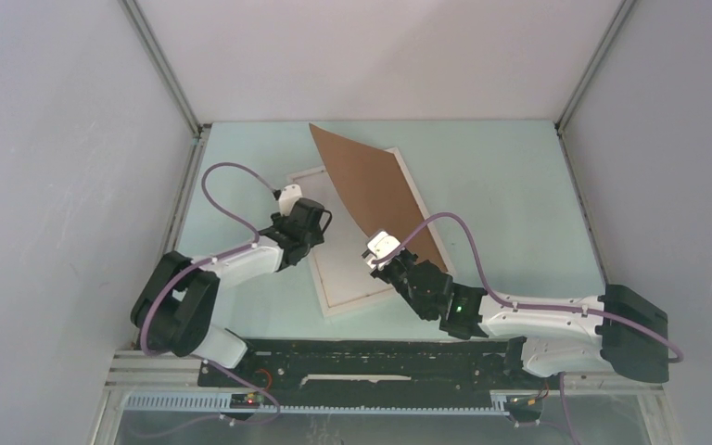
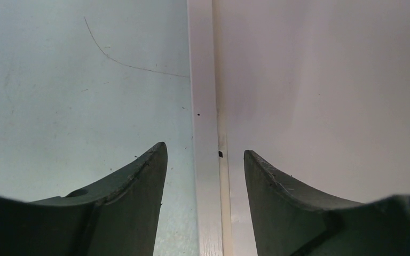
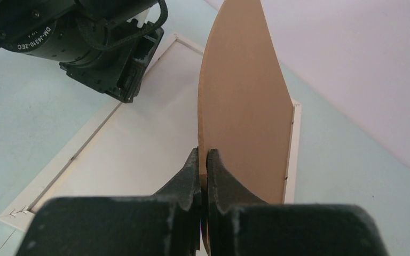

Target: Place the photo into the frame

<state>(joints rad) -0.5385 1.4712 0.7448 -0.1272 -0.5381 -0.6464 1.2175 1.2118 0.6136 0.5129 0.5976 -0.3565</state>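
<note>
Left pincer (image 2: 204, 149) astride the frame (image 2: 203, 64) rail

a pale mint-green bench (image 1: 501, 185) sits inside an enclosure of plain matte grey-white panels: a left wall (image 1: 56, 139), a back wall (image 1: 380, 56) and a right wall (image 1: 677, 139). slim aluminium posts (image 1: 162, 65) run down the back corners. a black rail (image 1: 352, 362) lines the near edge, and a slotted grey cable duct (image 1: 362, 403) lies below it. the light is soft and even.

We see the white frame (image 1: 362, 303) lying flat on the table (image 1: 519, 204). The right gripper (image 1: 377, 255) holds the brown board (image 1: 371, 181) tilted up over it.
</note>
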